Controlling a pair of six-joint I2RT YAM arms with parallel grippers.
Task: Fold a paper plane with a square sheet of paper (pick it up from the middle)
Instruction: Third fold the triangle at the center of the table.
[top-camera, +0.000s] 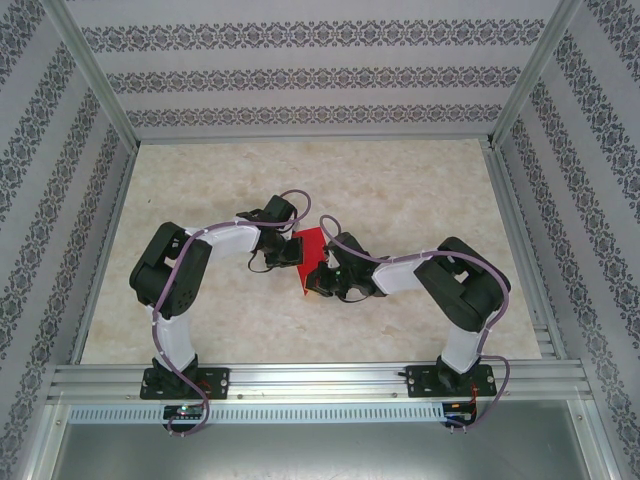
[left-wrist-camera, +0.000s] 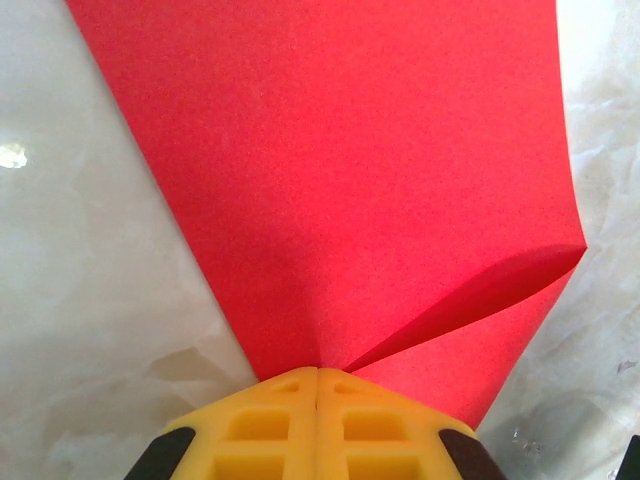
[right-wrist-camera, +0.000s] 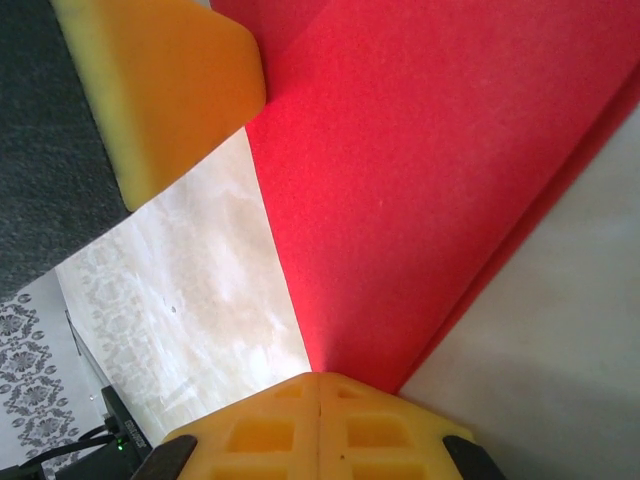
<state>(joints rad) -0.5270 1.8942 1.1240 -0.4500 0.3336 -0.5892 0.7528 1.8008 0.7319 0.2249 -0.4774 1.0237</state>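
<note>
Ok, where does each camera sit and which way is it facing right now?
Top external: above and behind the bases, facing down at the table; both arms show, meeting at the paper.
Left wrist: on the left wrist, looking along the left fingers, which are shut on the paper.
Right wrist: on the right wrist, looking along the right fingers, which are shut on the paper; one of the left fingers shows upper left.
Shared: all three see the paper.
</note>
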